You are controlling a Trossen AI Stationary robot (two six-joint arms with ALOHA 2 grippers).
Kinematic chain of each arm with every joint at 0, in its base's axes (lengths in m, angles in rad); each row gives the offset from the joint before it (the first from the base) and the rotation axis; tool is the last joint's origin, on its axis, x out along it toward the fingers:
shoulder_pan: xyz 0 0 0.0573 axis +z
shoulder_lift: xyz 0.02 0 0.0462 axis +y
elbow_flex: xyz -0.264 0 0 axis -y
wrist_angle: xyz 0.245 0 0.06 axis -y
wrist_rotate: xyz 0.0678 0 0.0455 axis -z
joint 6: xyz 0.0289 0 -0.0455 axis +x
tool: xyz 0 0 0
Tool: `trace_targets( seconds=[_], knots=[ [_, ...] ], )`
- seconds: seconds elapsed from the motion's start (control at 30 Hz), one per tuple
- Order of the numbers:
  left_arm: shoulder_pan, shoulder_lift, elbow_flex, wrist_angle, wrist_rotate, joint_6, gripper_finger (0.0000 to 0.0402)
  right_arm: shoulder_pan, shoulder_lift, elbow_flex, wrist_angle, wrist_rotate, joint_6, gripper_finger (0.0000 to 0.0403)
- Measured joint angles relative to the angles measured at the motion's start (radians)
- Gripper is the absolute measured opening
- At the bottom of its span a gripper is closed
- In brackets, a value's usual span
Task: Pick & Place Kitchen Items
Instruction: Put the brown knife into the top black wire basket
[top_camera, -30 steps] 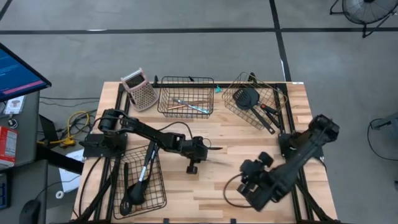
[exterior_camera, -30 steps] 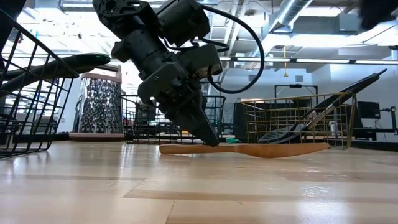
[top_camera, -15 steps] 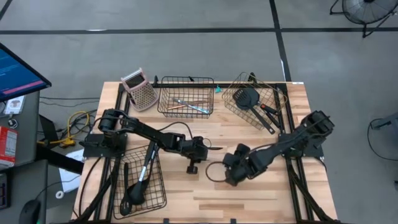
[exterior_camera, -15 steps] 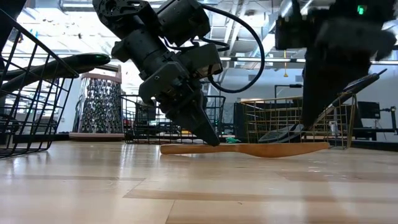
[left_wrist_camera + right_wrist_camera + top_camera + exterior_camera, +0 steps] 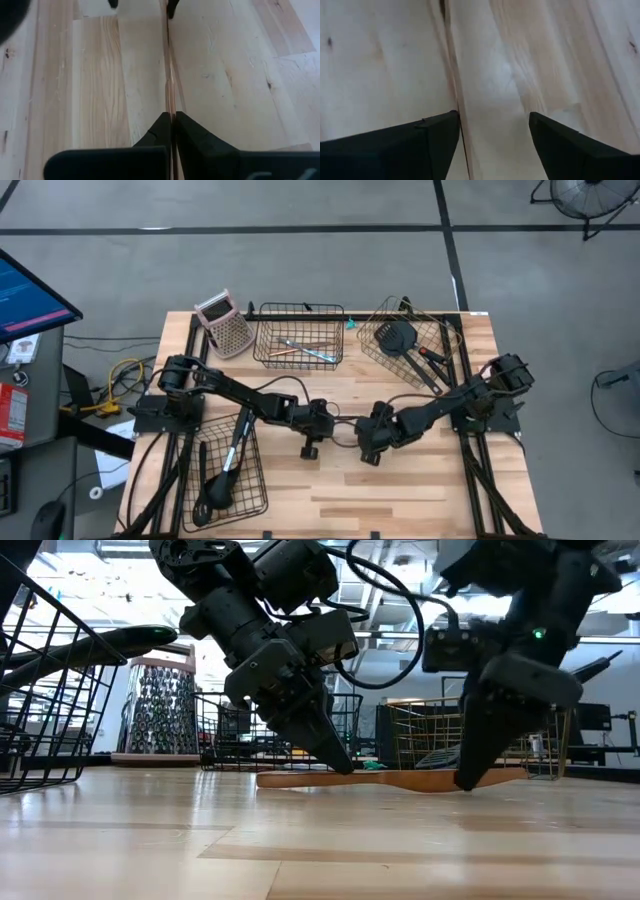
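Wooden utensil (image 5: 420,780): stands on edge on the surface (image 5: 420,480), near its middle, between the two arms. Shows edge-on as a thin pale line in the left wrist view (image 5: 168,75).

Left tool (image 5: 338,762): clamped narrow on one end of the wooden utensil, fingers pressed together on its thin edge (image 5: 172,125). Points down at a slant, tips at the surface. Sits in the high view just left of the surface's centre (image 5: 338,420).

Right tool (image 5: 472,768): spread wide, holding nothing. Stands over the opposite end of the wooden utensil, tips low at the surface. Fingers (image 5: 435,137) frame bare wood in the right wrist view; cannot tell whether they touch the utensil. Faces the left tool closely in the high view (image 5: 363,446).

Front-left basket (image 5: 255,500): black wire, just beside the left arm, holds several black utensils (image 5: 228,465) lying lengthwise.

Back-centre basket (image 5: 298,310): black wire, holds a silvery utensil (image 5: 308,351) crossed over a wooden-handled one (image 5: 290,349).

Back-right basket (image 5: 440,330): gold wire, tilted, holds a black spatula (image 5: 398,336) with its handle running out toward the right arm.

Box grater (image 5: 225,325): pink-topped, stands at the back-left corner, just beside the back-centre basket.
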Motion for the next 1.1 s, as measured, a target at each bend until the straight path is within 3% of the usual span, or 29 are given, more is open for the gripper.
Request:
trace_targets(
  seconds=[0.17, 0.33, 0.4, 0.73, 1.1],
  knots=[
    [0.000, 0.000, 0.000, 0.001, -0.002, 0.000, 0.0001, -0.020, 0.000, -0.046, 0.065, -0.040, -0.016, 0.0195],
    [0.000, 0.000, 0.000, 0.002, -0.009, 0.000, 0.0001, -0.021, 0.000, -0.048, 0.033, -0.028, -0.047, 0.0051],
    [0.001, -0.001, 0.000, -0.001, -0.030, 0.001, 0.0001, -0.021, -0.001, -0.048, 0.032, -0.035, -0.069, 0.0017],
    [0.008, -0.022, 0.000, -0.003, -0.053, -0.026, 0.0002, -0.009, 0.002, -0.030, 0.029, -0.064, 0.006, 0.0002],
    [0.007, -0.306, 0.002, -0.035, -0.133, -0.026, 0.0078, 0.074, 0.004, -0.012, 0.031, -0.050, 0.223, 0.0001]
  ],
)
